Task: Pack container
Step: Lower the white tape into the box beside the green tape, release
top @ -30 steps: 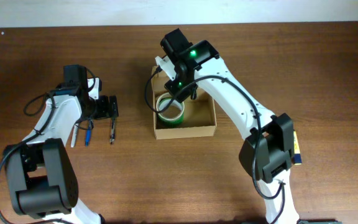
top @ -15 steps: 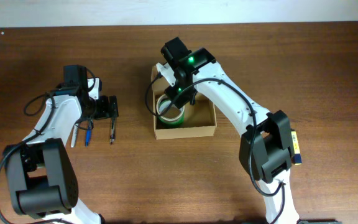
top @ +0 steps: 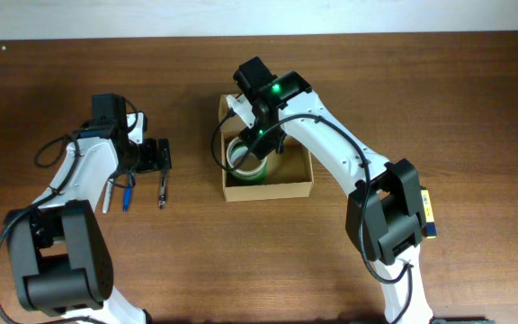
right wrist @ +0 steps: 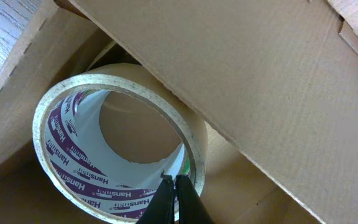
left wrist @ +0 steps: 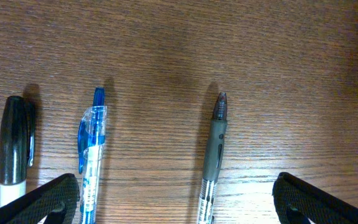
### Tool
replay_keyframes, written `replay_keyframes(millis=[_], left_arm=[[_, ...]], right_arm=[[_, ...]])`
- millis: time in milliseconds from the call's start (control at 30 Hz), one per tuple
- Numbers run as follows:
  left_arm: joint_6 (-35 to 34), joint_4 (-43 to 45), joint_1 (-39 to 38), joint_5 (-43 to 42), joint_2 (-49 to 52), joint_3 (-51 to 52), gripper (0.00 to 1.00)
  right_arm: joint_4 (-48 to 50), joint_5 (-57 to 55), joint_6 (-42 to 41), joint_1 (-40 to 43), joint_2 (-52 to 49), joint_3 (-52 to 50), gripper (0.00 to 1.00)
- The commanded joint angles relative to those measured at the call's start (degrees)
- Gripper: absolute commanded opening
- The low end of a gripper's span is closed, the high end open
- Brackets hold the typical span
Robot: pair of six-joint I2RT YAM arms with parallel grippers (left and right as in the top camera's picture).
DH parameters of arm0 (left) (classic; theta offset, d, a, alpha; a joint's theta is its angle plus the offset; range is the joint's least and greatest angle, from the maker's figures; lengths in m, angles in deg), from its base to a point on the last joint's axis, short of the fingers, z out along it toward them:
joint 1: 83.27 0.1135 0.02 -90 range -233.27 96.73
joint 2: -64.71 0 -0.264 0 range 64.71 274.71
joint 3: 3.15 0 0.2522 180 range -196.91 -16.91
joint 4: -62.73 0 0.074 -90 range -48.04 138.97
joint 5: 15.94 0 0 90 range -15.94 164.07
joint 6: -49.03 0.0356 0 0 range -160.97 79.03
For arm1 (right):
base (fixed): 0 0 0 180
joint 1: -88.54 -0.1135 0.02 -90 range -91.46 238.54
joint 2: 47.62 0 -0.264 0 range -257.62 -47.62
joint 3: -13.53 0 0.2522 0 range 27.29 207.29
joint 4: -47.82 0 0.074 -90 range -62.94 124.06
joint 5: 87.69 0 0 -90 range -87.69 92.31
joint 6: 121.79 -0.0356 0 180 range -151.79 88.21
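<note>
The container (top: 295, 184) is a tan cardboard box, open, at the table's middle. A tape roll (top: 246, 160) lies in its left part; a green edge shows under it. My right gripper (top: 261, 140) reaches into the box over the roll. In the right wrist view the roll (right wrist: 61, 155) has a white and purple printed core, and the box flap (right wrist: 247, 81) slants above it. The right gripper (right wrist: 174, 185) is shut, its tips at the roll's inner rim, with nothing seen between them. My left gripper (left wrist: 179, 205) stands wide open over the pens.
Left of the box lie a black marker (left wrist: 14, 146), a blue pen (left wrist: 91, 155) and a grey pen (left wrist: 215, 149), side by side on the wood. A yellow and blue object (top: 430, 214) sits by the right arm's base.
The right wrist has moved slightly down toward the box. The left arm has not moved.
</note>
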Motion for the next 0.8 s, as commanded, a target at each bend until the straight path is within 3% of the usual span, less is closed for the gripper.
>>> replay_keyframes(millis=[0,767], left_arm=[[0.9,-0.02,0.15,-0.57,0.28,-0.68,0.99],[0.9,-0.02,0.15,-0.57,0.28,-0.68,0.99]], right_arm=[[0.0,0.7,0.68,0.37,0.2,0.22,0.04],[0.48,0.72,0.63,0.42,-2.67,-0.31,0.04]])
